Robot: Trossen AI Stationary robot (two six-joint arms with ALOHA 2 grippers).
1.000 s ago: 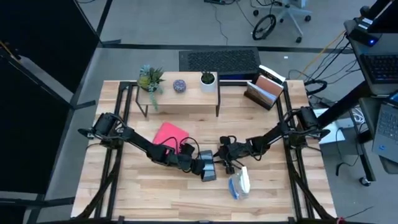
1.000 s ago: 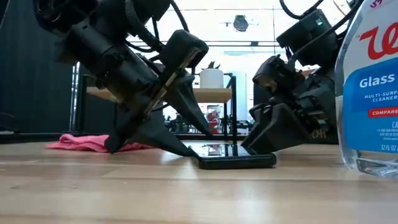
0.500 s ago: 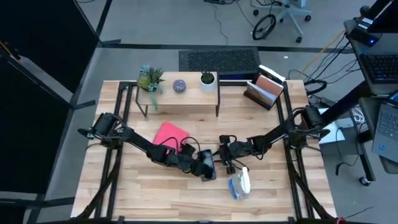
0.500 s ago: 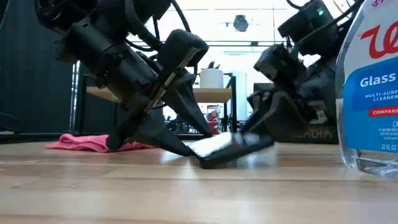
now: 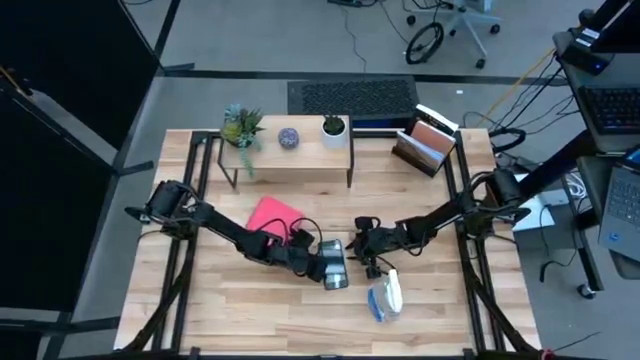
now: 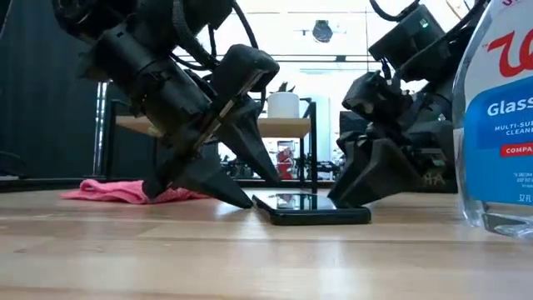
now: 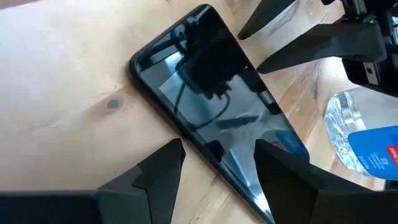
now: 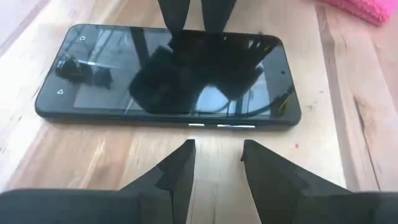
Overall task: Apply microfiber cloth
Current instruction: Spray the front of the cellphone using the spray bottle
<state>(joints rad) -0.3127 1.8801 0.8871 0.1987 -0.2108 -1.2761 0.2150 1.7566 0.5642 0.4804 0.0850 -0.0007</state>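
Now your left fingers (image 5: 322, 264), spread beside the phone (image 5: 335, 266), sit nearer the microfiber cloth (image 5: 273, 216) at ten o'clock; right fingers (image 5: 362, 248) are spread too.

Robotics lab: caged workbench (image 5: 250, 300), office chair (image 5: 465, 25).

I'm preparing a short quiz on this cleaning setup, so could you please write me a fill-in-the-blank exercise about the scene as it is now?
1. The smartphone lies flat on the ____.
2. The microfiber cloth is bright ____.
3. The spray bottle lies nearest the ____ gripper.
4. The left gripper holds ____; the cloth lies untouched behind it.

Missing words: table; pink; right; nothing
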